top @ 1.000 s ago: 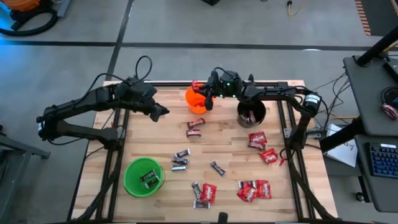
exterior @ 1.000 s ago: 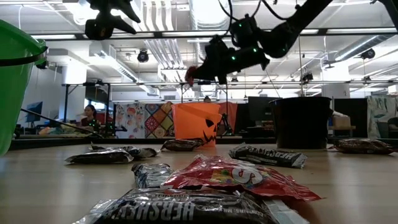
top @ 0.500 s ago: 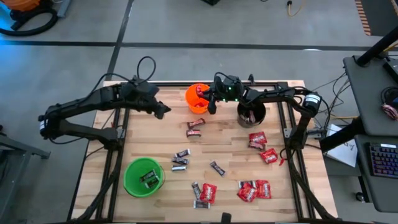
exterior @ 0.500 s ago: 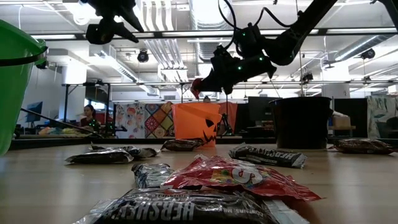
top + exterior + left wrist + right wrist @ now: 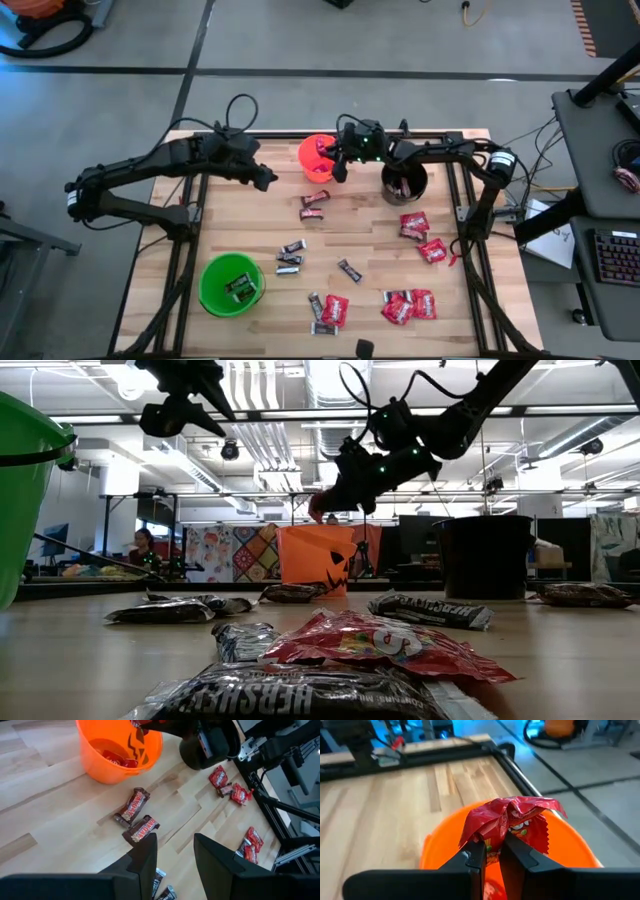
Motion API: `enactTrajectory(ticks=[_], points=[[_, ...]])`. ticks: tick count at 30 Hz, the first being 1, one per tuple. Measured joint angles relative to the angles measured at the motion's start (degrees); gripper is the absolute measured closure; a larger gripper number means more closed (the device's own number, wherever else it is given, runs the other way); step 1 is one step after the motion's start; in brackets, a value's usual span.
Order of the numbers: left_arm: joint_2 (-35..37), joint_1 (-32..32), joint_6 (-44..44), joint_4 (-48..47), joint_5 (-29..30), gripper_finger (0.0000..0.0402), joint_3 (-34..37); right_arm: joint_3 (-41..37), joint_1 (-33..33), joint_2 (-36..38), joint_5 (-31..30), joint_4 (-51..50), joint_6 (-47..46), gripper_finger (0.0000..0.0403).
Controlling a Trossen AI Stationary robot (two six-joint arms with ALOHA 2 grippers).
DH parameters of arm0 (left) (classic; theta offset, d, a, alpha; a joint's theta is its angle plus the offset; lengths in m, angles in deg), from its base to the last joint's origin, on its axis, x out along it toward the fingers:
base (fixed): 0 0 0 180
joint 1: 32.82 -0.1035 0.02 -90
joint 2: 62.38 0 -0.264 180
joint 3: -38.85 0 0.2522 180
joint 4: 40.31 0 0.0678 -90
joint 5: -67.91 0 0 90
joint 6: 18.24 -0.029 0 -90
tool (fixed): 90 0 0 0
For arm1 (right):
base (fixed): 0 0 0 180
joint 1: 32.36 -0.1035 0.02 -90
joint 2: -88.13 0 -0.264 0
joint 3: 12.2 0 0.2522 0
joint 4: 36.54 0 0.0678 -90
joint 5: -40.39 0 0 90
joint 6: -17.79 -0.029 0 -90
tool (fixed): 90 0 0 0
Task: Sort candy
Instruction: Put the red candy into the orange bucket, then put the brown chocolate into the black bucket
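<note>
My right gripper [image 5: 330, 157] hangs over the orange cup [image 5: 316, 158] at the table's far edge, shut on a bright red candy packet [image 5: 512, 822]; the low view shows it [image 5: 318, 508] just above the cup's rim [image 5: 316, 528]. More red candy lies inside the cup [image 5: 119, 759]. My left gripper [image 5: 266, 179] hovers open above the table, left of the orange cup, touching nothing. Two reddish-brown bars [image 5: 134, 805] lie flat in front of the cup. Red packets [image 5: 413, 225] and dark mini bars [image 5: 290, 258] lie scattered on the wood. My right gripper pinches the red packet between its two fingers [image 5: 474, 860] at the packet's lower edge [image 5: 495, 842]. The crumpled wrapper stands out beyond the fingertips. It is lifted clear, right above the orange cup's opening.
A black cup [image 5: 404, 183] stands right of the orange one, close to the right arm. A green cup [image 5: 232, 284] holding dark bars sits near the table's near-left part. More red packets [image 5: 405, 305] lie by the near edge. Bare wood shows at the table's left [image 5: 230, 225].
My right gripper, keeping the red packet, has moved down and a little rightward to sit over the orange cup's opening. My left gripper has drifted slightly toward the orange cup.
</note>
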Motion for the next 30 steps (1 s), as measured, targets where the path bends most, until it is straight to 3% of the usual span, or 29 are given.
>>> enactTrajectory(ticks=[8, 22, 26, 30], points=[[0.1, 0.0, 0.0, 0.0, 0.0, 0.0288, 0.0, 3.3, 0.0, 0.0, -0.6, -4.2, -2.2, 0.0355], [0.2, 0.1, -3.1, 0.0, -0.1, 0.0288, 0.0, 5.2, 0.0, 0.1, -0.7, -12.3, -6.2, 0.0227], [0.2, 0.1, -6.3, 0.0, -0.8, 0.0288, 0.0, 8.6, 0.0, 0.6, -0.6, -19.1, -8.1, 0.0207], [0.2, 0.1, -10.8, 0.1, -3.0, 0.0288, 0.0, 15.4, -0.6, 1.6, -0.6, -33.6, -9.2, 0.0198]])
